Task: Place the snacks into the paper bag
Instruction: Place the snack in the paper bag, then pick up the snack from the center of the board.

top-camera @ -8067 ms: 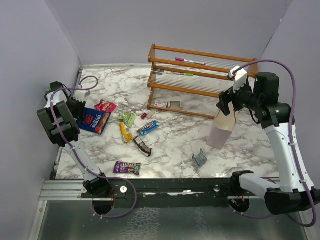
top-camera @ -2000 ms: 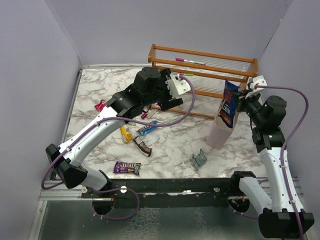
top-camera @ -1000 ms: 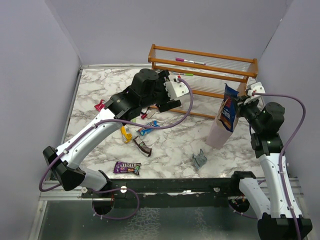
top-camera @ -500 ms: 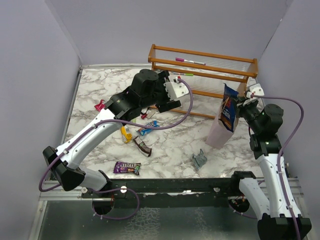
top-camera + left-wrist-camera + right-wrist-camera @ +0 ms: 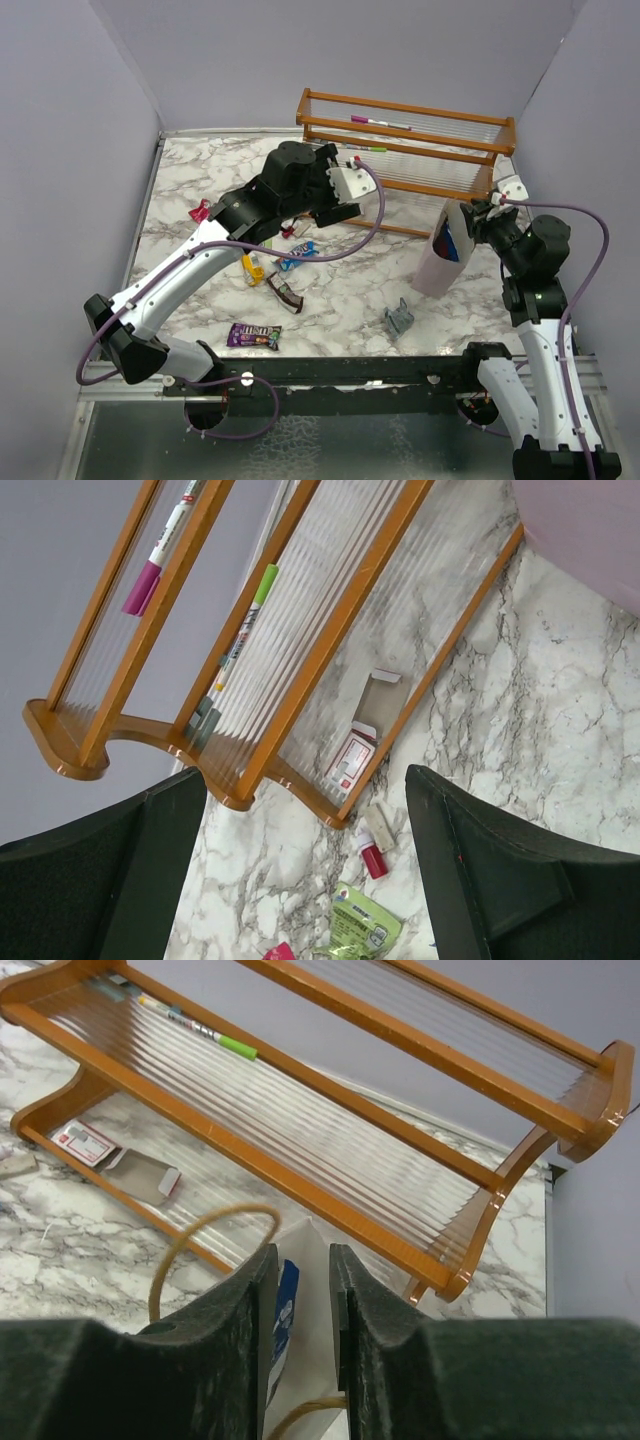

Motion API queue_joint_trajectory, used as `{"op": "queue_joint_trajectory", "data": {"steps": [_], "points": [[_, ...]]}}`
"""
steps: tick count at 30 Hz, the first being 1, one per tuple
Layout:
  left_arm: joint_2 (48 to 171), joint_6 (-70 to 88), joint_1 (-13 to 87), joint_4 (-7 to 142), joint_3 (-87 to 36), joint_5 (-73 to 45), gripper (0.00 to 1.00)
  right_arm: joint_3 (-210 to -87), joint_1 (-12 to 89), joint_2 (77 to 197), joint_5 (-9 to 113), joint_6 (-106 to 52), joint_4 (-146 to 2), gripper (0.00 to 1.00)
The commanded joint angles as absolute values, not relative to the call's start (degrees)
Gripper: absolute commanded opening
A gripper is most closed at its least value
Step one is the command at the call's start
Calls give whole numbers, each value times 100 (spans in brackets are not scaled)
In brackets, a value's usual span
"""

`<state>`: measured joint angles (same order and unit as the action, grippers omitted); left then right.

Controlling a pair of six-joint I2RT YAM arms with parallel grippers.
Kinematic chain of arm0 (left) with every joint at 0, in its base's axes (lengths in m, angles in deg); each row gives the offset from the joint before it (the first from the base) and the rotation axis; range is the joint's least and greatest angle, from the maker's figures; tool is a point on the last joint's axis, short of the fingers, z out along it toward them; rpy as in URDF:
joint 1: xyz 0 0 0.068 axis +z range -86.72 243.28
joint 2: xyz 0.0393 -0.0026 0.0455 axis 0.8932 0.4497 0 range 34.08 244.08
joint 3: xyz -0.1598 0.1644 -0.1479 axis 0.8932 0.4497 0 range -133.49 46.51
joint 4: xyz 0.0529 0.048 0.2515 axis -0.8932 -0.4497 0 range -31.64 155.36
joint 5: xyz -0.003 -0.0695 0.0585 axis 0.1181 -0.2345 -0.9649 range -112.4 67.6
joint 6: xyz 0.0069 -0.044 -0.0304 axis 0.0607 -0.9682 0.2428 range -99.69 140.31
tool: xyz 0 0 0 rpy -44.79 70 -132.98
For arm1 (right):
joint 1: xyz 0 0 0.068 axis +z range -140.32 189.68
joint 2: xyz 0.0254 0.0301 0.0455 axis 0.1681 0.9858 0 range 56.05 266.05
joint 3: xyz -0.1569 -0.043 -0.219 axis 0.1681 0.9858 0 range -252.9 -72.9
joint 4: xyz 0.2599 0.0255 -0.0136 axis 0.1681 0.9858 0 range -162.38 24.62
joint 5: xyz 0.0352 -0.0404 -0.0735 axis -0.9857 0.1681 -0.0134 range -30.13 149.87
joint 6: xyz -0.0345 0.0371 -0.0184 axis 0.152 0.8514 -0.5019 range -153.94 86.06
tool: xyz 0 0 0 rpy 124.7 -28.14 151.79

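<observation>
Over the paper bag (image 5: 437, 265) your right end effector (image 5: 302, 1252) is slightly parted, holding nothing; your left end effector (image 5: 300, 775) gapes empty. Table snacks (image 5: 253, 335) seem light, slippery: pinch mid-wrapper.

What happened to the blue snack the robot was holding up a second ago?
The right gripper let go, and the blue snack packet dropped down into the paper bag. The left gripper stayed open by the wooden rack, and the other snacks did not move.

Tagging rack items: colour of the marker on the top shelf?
The marker is white with a magenta cap; clearest in the left wrist view.
</observation>
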<state>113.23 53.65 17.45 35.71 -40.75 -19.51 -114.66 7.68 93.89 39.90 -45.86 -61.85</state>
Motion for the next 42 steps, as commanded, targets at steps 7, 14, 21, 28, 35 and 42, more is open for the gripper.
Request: {"op": "queue_joint_trajectory", "data": {"steps": [7, 14, 21, 28, 35, 42], "points": [[11032, 5099, 1945, 3819, -3787, -2272, 84, -12401, 739, 9455, 3355, -4863, -4968, 45], [11074, 4444, 2708, 3677, -3620, -2311, 85, -13732, 737, 10141, 2732, -5027, -3816, 47], [10968, 3868, 4302, 3774, -3007, -1768, 85, -14833, 739, 10950, 2099, -5035, -3298, 52], [11244, 3512, 6015, 4066, -2410, -944, 84, -14847, 739, 11539, 1551, -5127, -3691, 56], [12079, 3504, 6846, 3957, -2329, -115, 82, -14435, 739, 11679, 952, -5280, -4215, 59], [12926, 3427, 7192, 4174, -2546, -253, 82, -14014, 737, 11523, 932, -5272, -4666, 61]]}}
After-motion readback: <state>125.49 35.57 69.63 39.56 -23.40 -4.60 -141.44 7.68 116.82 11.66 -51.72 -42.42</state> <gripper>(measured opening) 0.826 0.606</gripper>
